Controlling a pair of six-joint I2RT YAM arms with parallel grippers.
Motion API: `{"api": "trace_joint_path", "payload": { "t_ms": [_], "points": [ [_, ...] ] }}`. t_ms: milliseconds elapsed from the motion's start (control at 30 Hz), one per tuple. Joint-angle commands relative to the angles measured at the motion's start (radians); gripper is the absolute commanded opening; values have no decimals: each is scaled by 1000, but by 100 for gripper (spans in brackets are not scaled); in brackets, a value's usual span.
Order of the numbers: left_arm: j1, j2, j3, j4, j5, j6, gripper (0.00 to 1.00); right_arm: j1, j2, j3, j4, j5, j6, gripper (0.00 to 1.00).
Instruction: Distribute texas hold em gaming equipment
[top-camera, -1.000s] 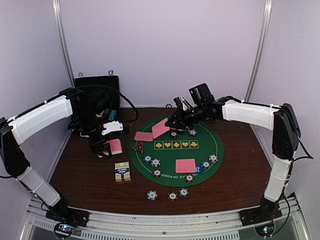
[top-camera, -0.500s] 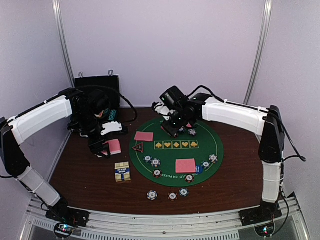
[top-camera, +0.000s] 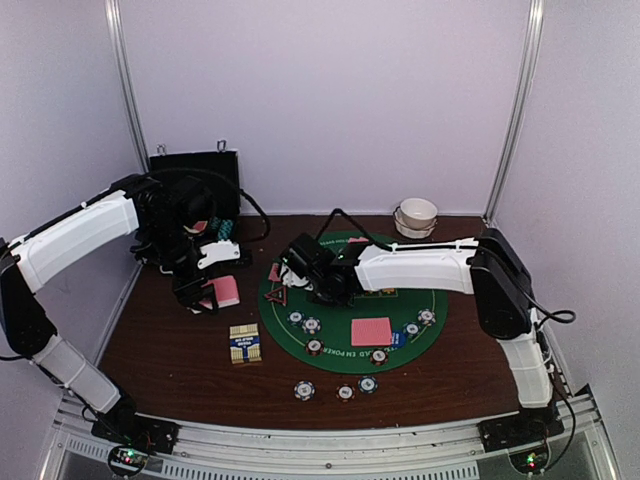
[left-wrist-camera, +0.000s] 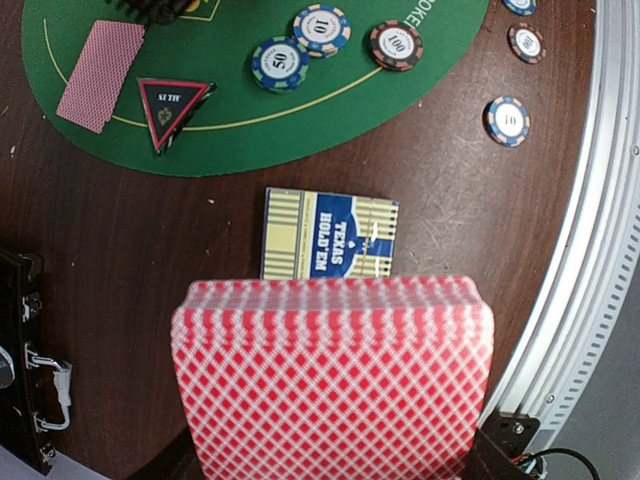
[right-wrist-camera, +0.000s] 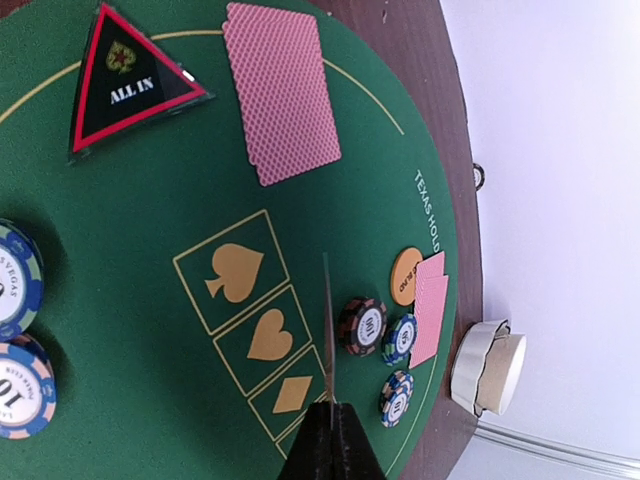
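My left gripper (top-camera: 207, 293) is shut on a deck of pink-backed cards (left-wrist-camera: 335, 375), held above the brown table left of the green mat (top-camera: 440, 285). My right gripper (right-wrist-camera: 331, 405) is shut on one card (right-wrist-camera: 327, 330), seen edge-on, low over the mat's left part (top-camera: 300, 268). A face-down card (right-wrist-camera: 280, 90) and the red triangular button (right-wrist-camera: 125, 85) lie beside it. The orange button (right-wrist-camera: 405, 275), two cards (right-wrist-camera: 430, 305) and three chips (right-wrist-camera: 362, 325) lie at the far side. Another card (top-camera: 371, 331) and the blue button (top-camera: 398, 338) lie at the near right.
The blue-and-yellow card box (left-wrist-camera: 330, 235) lies on the table just ahead of the deck. Three chips (top-camera: 345, 392) lie off the mat near the front edge. A white bowl (top-camera: 417, 215) stands at the back right. A black case (top-camera: 195, 175) stands at the back left.
My right arm has swung from the mat's far side to its left part, carrying the card; the white bowl has come into view. The left arm has barely moved.
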Motion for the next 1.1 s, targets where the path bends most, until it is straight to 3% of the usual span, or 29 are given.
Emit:
{"api": "trace_joint_path", "payload": {
  "t_ms": [0, 267, 500, 767, 867, 1067],
  "points": [
    [12, -33, 1, -9, 23, 13, 0, 19, 45, -10, 47, 85, -59, 0],
    [12, -28, 12, -9, 35, 15, 0, 32, 71, -32, 49, 56, -28, 0],
    [12, -22, 20, -18, 49, 15, 0, 39, 83, -25, -6, -15, 35, 20],
    [12, -12, 35, -22, 55, 15, 0, 39, 62, -38, -22, -39, 50, 56],
    [12, -11, 34, -22, 56, 13, 0, 38, 58, -49, -22, -46, 49, 62],
    [12, -12, 34, -22, 58, 10, 0, 28, 72, -53, -19, -34, 27, 63]
  ]
}}
